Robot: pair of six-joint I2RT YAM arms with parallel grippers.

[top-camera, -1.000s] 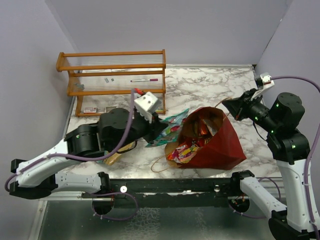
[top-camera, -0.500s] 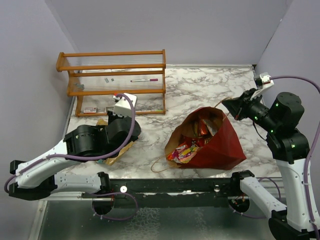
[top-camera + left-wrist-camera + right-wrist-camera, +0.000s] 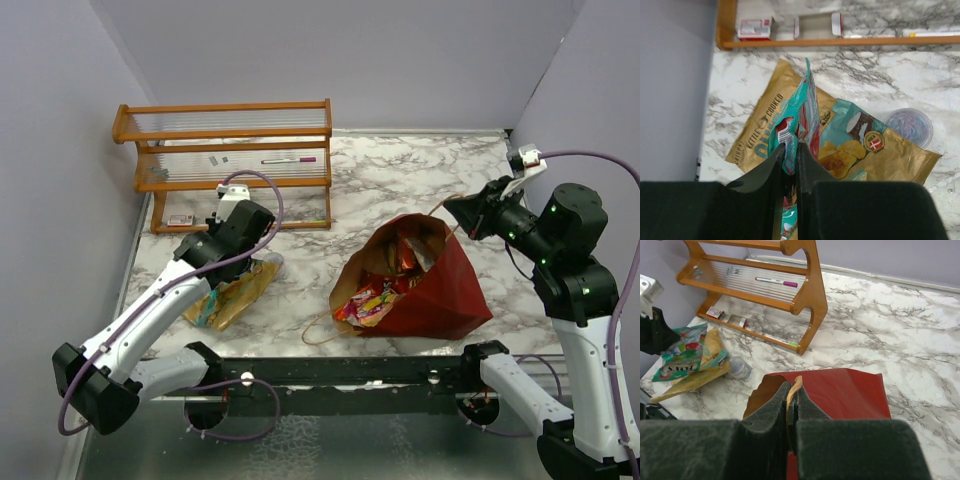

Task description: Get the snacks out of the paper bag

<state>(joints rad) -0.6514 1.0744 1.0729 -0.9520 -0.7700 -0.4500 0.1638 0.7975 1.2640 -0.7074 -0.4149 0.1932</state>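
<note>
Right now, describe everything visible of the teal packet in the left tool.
The teal packet is crinkly plastic film with red and white print and a serrated far edge. The left tool is shut on its near end, holding it edge-on to the wrist camera, over a tan kettle-cooked chip bag on the marble table. Contact with that bag is unclear.

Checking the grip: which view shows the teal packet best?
Left wrist: teal packet pinched edge-on in the left gripper. Right wrist shows its printed face, small; top external barely shows it under the arm.
</note>
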